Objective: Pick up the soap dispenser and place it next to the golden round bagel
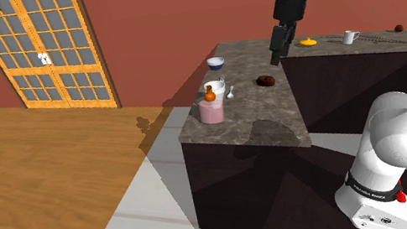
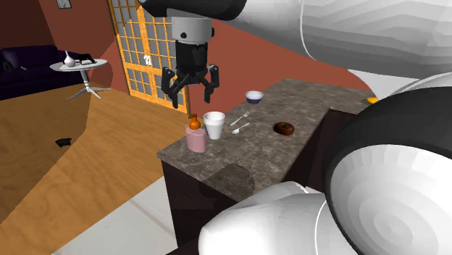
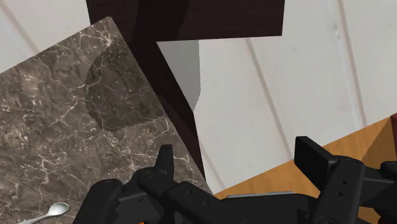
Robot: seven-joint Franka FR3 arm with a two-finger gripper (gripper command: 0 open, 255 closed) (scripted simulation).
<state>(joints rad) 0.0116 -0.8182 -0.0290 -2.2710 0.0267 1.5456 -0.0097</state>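
Beside the white cup, the pink soap dispenser stands ungrasped on the counter. I read the gripper as spread wide and empty, hovering off to the side of that cup. Grasp, lift and placement all remain outstanding.

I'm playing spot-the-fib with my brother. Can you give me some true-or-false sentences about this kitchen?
1. The black two-finger pincer is open and holds nothing. True.
2. The pink soap dispenser with an orange top lies tipped over on the floor. False: it stands upright on the dark marbled counter.
3. The white cup stands right beside the soap dispenser. True.
4. The dark brown round bagel sits inside the small bowl. False: it lies on the bare counter, apart from the bowl.
5. The orange-framed glass door is wide open. False: it is shut.
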